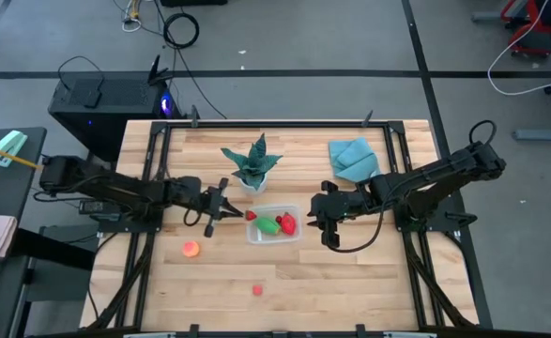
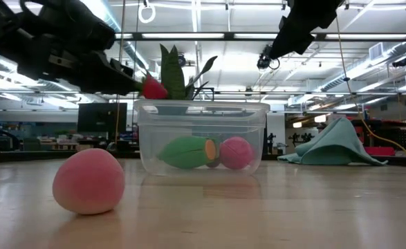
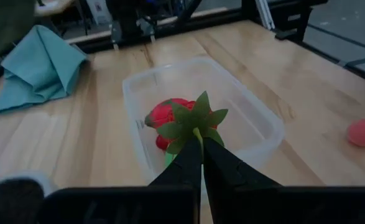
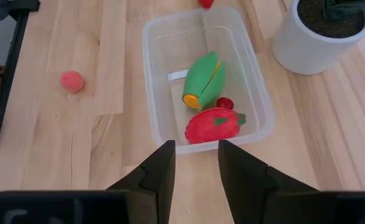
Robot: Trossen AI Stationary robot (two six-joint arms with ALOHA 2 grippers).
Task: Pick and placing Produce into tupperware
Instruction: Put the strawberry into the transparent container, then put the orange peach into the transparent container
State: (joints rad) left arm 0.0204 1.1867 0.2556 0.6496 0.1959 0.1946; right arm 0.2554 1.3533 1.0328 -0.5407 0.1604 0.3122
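With its fingers clamped on a leafy-topped red fruit (image 3: 191,118) at the tupperware (image 1: 295,235) rim, the left gripper (image 1: 226,212) is mid-delivery and next needs to release over the tub, while the right gripper (image 1: 324,220) waits open beside it.

clear tub (image 1: 273,223) w/ green (image 4: 203,80), red produce (image 4: 214,125)

Lab: ceiling striplights (image 2: 189,36), floor cables (image 1: 176,33)
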